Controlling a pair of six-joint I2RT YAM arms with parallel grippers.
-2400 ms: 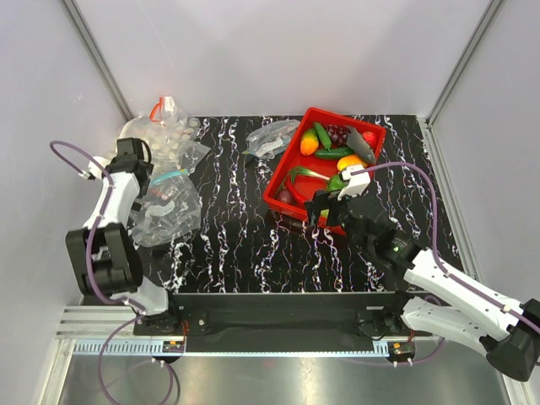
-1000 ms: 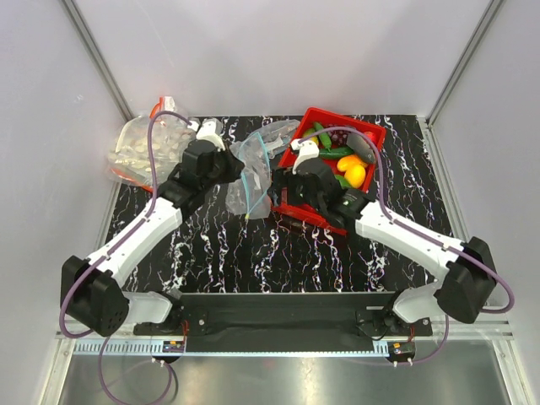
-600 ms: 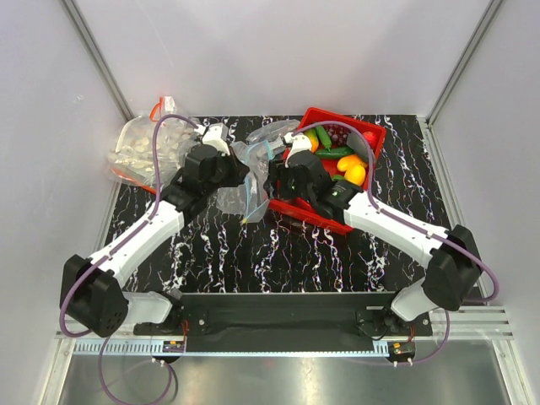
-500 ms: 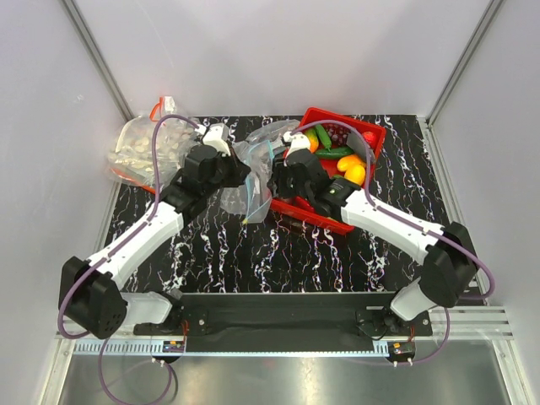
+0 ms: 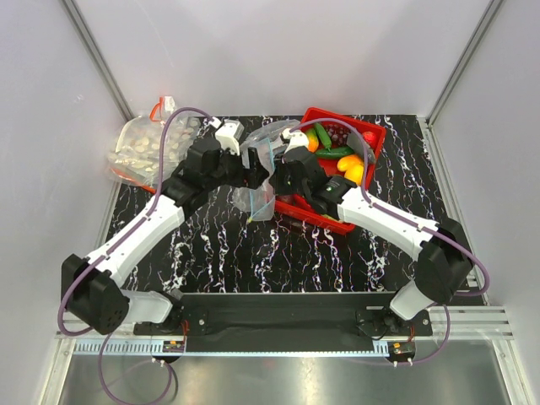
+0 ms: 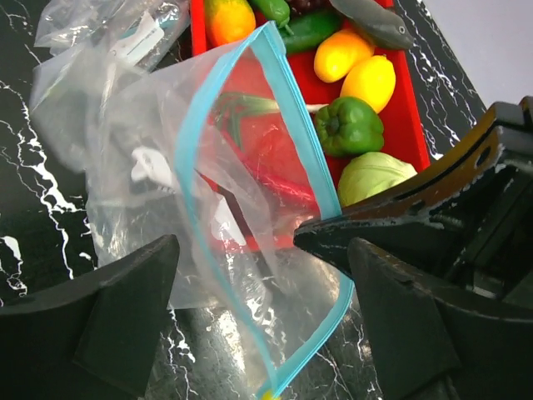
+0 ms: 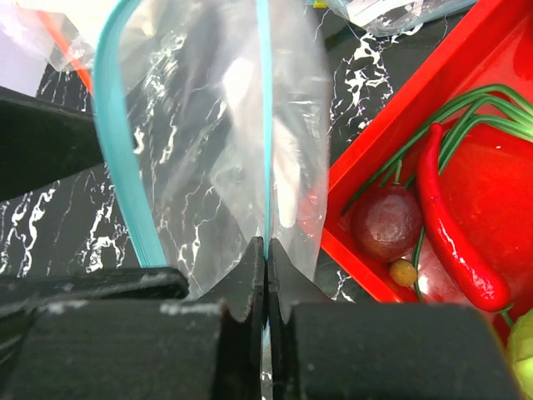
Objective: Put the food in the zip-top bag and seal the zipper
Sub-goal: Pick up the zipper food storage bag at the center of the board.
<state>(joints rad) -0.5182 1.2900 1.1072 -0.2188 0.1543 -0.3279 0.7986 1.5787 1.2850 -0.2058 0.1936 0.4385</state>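
So here's where we stand. The clear floppy zip-top bag (image 6: 133,208) hangs over the counter about midway between the left and right edges, nearer the far edge, just beside the red plastic tray (image 7: 375,142). Our right gripper (image 7: 266,250) has its jaws pinched together on one lip of the thin teal-blue zipper strip (image 6: 304,125), and that seems to be what holds the bag up. Our left gripper (image 6: 262,258) has its jaws spread wide, one on each side of the mouth. We can't tell if either left jaw touches the film.

None of the food looks bagged yet. The long red chilli (image 7: 454,242), dark green bell pepper (image 6: 350,125) and lime-green round cabbage (image 6: 375,177) all sit in the tray.

We read this step as getting the mouth open. Our tip is to close the left jaws on the free lip of the strip itself, not on the loose film below, which looks slippery. Then we'd ease the lips apart with the mouth tilted toward the tray. The right shouldn't let go before the left has a bite, or the bag flops.

As for the surroundings, it's a black counter with white marble veins (image 5: 253,253), plain pale walls (image 5: 278,51) and aluminium posts (image 5: 91,46) at the far corners. A clear bag of white round pieces (image 5: 143,148) sits at the far left corner, and another crumpled clear bag (image 6: 83,33) lies along the far edge.
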